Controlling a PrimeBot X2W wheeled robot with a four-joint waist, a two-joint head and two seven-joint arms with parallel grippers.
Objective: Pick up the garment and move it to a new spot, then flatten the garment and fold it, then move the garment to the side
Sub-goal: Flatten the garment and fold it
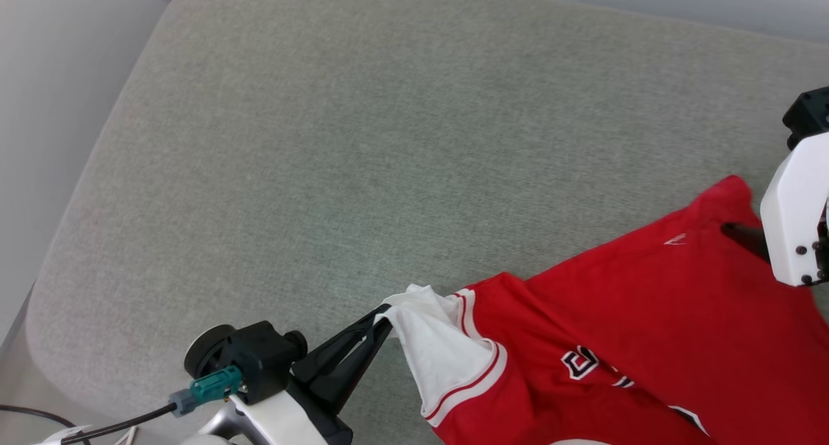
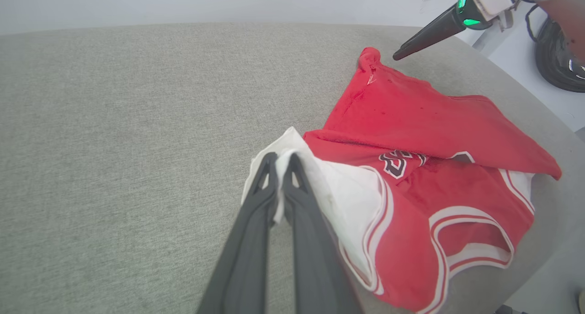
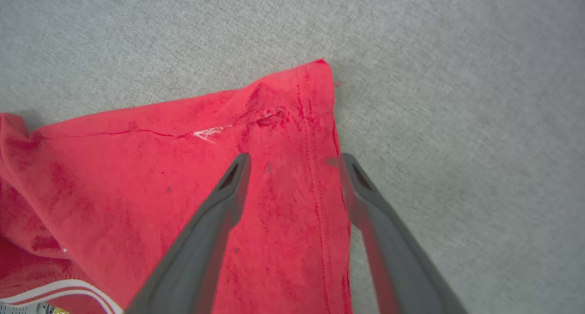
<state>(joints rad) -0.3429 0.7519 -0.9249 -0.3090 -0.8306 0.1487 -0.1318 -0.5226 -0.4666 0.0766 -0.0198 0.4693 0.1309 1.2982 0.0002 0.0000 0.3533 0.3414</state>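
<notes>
A wide grey-green cushioned surface (image 1: 324, 140) is seen from above. The garment (image 1: 647, 315), a red jersey, is laid crumpled at the near right, partly doubled over itself. Its white sleeve (image 1: 431, 341) is pinched on the left by the left gripper (image 1: 383, 320), jaws clamped on the cloth. The right gripper (image 3: 295, 161) is spread wide over the far red corner, holding nothing. The cloth is judged light, soft and limp, best gripped at corners and hems.
</notes>
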